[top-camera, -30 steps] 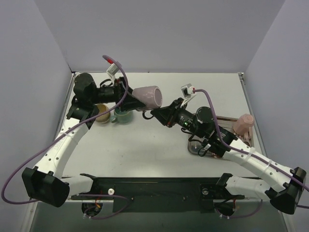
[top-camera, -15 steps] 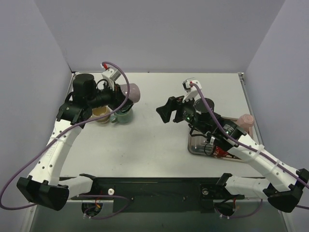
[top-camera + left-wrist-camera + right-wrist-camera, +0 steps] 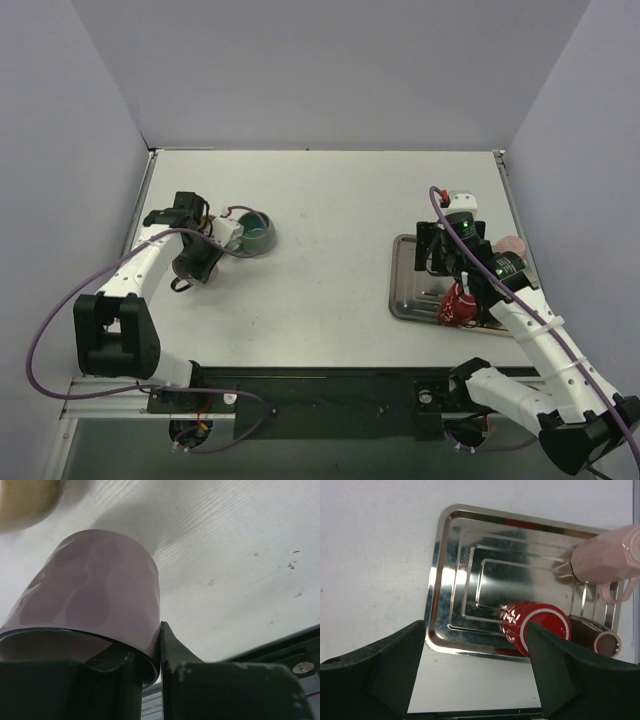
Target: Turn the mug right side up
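The purple mug (image 3: 95,590) fills the left wrist view, its open rim toward the camera and its base toward the white table. My left gripper (image 3: 150,645) is shut on its rim, one finger inside the wall and one finger (image 3: 172,655) outside. From above, the left gripper (image 3: 197,262) sits low at the table's left, just left of the green mug (image 3: 255,233), and mostly covers the purple mug. My right gripper (image 3: 475,625) hangs open and holds nothing above the metal tray (image 3: 445,580); in the top view the right gripper (image 3: 447,255) is over the tray's back part.
On the tray (image 3: 408,290) stand a red mug (image 3: 540,625), a pink mug (image 3: 605,557) and a brown mug (image 3: 600,637), all upside down. A tan mug (image 3: 25,500) shows blurred beside the purple one. The left arm's cable (image 3: 110,285) loops across the table's left side.
The left arm has brought the purple mug down from mid-air to the table, left of the green mug. The right gripper has let go, opened and drawn back over the tray.
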Action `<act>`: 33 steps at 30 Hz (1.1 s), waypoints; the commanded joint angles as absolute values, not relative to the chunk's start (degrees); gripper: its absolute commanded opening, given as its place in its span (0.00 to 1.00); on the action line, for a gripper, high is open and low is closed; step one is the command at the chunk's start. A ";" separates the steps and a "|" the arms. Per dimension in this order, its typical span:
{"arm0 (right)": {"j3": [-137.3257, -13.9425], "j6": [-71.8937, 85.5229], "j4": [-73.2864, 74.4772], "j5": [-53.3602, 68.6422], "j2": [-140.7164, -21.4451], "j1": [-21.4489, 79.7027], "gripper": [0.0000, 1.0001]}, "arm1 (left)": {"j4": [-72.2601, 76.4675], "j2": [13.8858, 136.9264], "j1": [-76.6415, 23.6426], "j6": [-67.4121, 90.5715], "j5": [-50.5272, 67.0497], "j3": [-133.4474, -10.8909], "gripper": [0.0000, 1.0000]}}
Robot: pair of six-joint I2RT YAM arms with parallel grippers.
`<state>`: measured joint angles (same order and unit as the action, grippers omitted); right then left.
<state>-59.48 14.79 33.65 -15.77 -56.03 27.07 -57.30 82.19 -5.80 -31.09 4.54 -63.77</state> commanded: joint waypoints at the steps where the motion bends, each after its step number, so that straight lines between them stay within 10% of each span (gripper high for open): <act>1: -56.61 17.65 39.01 -15.38 -54.58 21.64 0.76 | -53.26 85.51 -2.90 -36.56 2.46 -65.13 0.00; 8: -52.39 20.30 42.19 -17.92 -50.81 14.86 0.76 | -52.56 92.90 -0.44 -37.62 2.90 -64.78 0.00; 14: -45.98 23.02 40.53 -20.13 -47.47 9.86 0.78 | -52.29 90.79 -0.53 -38.41 4.22 -63.28 0.69; 33: -38.14 32.78 17.68 -0.79 -61.78 3.94 0.63 | -60.11 72.16 -1.58 -39.55 14.33 -66.97 0.78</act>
